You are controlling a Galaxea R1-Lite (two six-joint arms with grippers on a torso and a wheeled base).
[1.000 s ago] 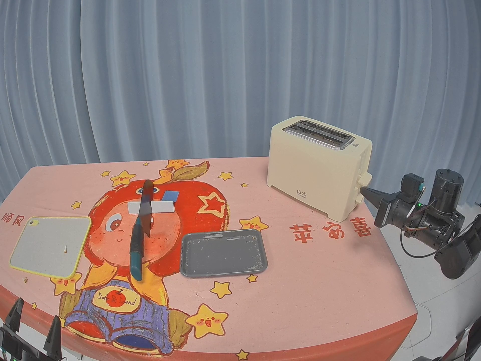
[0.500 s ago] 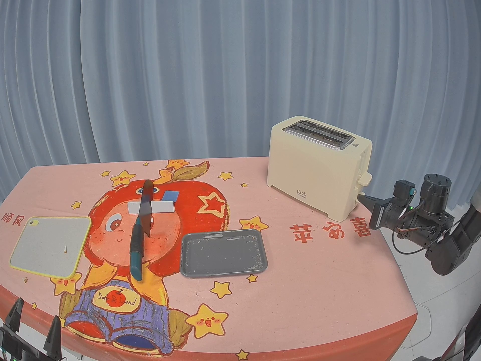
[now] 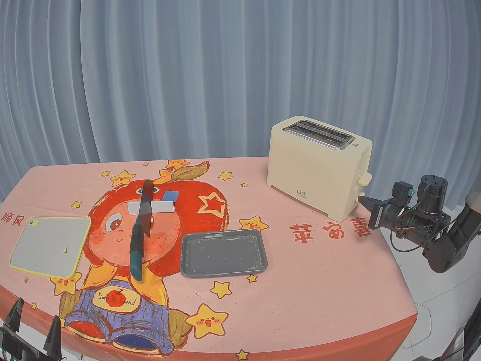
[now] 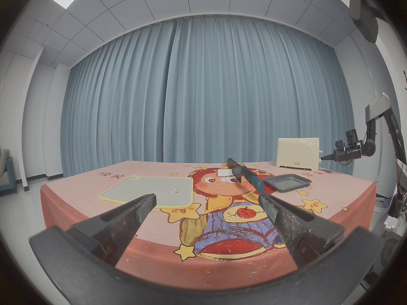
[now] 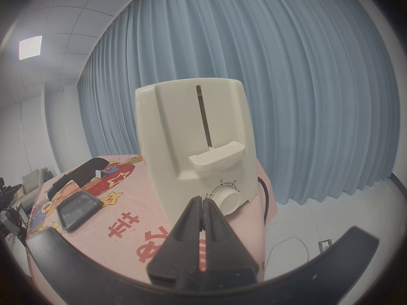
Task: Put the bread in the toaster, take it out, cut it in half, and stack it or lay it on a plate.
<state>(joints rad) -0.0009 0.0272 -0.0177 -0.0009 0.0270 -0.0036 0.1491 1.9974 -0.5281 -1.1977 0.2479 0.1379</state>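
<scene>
Two grippers, right gripper (image 3: 362, 200) level, fingers together, tip near toaster (image 3: 318, 166), left gripper (image 4: 207, 199) fingers apart.

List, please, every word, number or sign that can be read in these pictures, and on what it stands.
"2", "3", "4": by the dial on the toaster, on its end.
"喜": last of three red characters on the tablecloth; the other two are too stylised to tell.
Maker's mark on the toaster's front: "山本"; badge on the tablecloth figure: "Safe & Sound".
</scene>
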